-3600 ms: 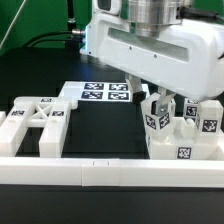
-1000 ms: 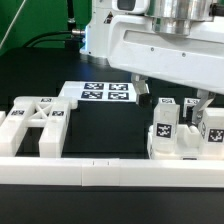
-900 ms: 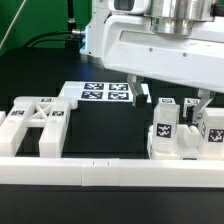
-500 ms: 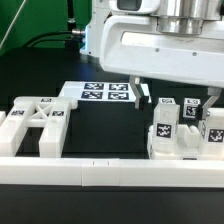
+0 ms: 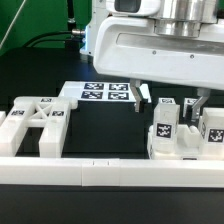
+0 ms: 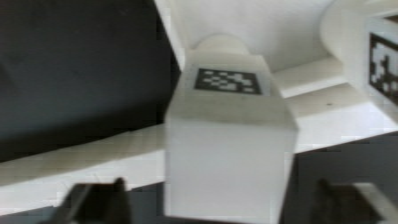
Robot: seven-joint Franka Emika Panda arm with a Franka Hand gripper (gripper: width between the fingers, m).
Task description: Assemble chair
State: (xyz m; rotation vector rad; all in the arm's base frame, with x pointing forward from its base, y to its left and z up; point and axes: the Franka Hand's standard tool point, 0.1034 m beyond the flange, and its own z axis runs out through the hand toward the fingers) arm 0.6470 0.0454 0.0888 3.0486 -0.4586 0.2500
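Note:
The chair lies in loose white tagged parts. An X-braced frame (image 5: pixel 35 122) rests at the exterior view's left. At the exterior view's right, cube-ended pegs (image 5: pixel 163 120) stand on a notched block (image 5: pixel 182 150). My gripper (image 5: pixel 170 100) hangs over this cluster with its fingers (image 5: pixel 140 96) on either side. In the wrist view, one tagged peg (image 6: pixel 226 110) runs straight between the fingers (image 6: pixel 98 200) of my gripper (image 6: pixel 222 198). A dark gap shows on each side of the peg, so the gripper is open around it and grips nothing.
The marker board (image 5: pixel 105 93) lies flat behind the black work area. A long white border rail (image 5: pixel 100 176) runs along the front. Another tagged part (image 6: pixel 381 62) sits close beside the straddled peg.
The arm moved toward the exterior view's right from its earliest position. Over the last half second the fingers have drawn inward toward the peg.

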